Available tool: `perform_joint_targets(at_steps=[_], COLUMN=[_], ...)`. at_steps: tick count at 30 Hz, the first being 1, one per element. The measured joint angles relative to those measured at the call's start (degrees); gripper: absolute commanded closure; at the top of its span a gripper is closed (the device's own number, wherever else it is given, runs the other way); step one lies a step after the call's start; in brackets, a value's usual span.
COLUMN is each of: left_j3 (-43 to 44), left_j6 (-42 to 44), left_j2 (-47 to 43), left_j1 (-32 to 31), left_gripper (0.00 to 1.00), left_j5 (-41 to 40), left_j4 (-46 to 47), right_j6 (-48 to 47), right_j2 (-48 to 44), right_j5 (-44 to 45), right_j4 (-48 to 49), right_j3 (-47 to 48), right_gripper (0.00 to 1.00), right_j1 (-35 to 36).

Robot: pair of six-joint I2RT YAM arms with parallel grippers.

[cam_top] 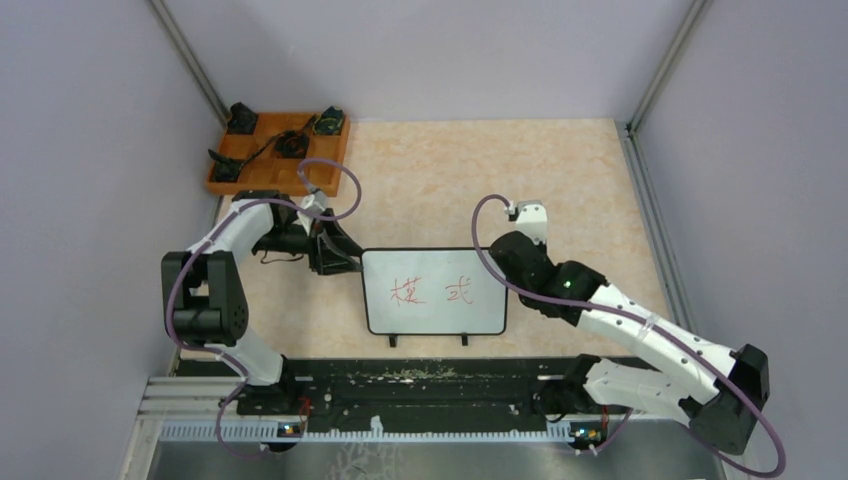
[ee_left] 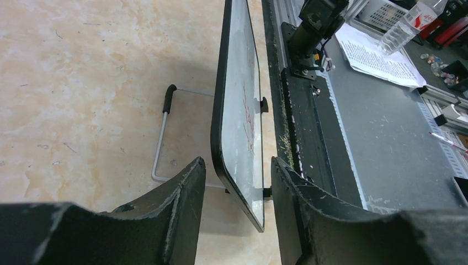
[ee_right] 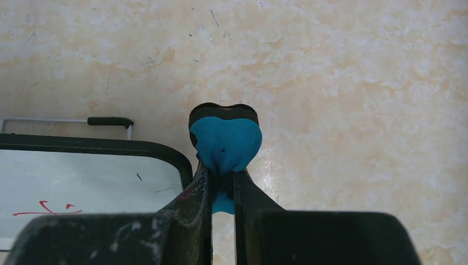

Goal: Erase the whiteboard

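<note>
While L gripper [ee_left: 237,164] straddles whiteboard [cam_top: 434,290] edge, R gripper [ee_right: 223,178] pinches blue eraser [ee_right: 226,141]

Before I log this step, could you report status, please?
Left gripper astride whiteboard edge, contact unclear. Right gripper shut on blue eraser. Red writing unerased. Nothing blocking.

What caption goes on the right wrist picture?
Right end effector pinching a blue felt eraser beside a corner of the black-framed whiteboard with red writing.
</note>
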Motion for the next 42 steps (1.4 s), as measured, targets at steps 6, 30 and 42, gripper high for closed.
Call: perform_joint_targets(at_steps=[6,30,42], left_j3=[0.0,0.02,0.02], left_j6=[0.0,-0.11,-1.46], left_j2=[0.76,2.82,3.67], left_j1=[-0.68,-3.65,-4.15], left_gripper=[0.48,0.72,1.0], left_j5=[0.07,0.63,1.14], left_j4=[0.0,0.02,-1.49], right_j6=[0.02,0.57,0.98], right_j2=[0.83,2.27,3.04], right_j5=[0.04,0.61,1.68], right_j4=[0.13,0.24,0.15], right_j3=[0.0,0.04,0.79], right_gripper=[1.0,1.0,1.0], right_j1=[0.39,1.66,2.25])
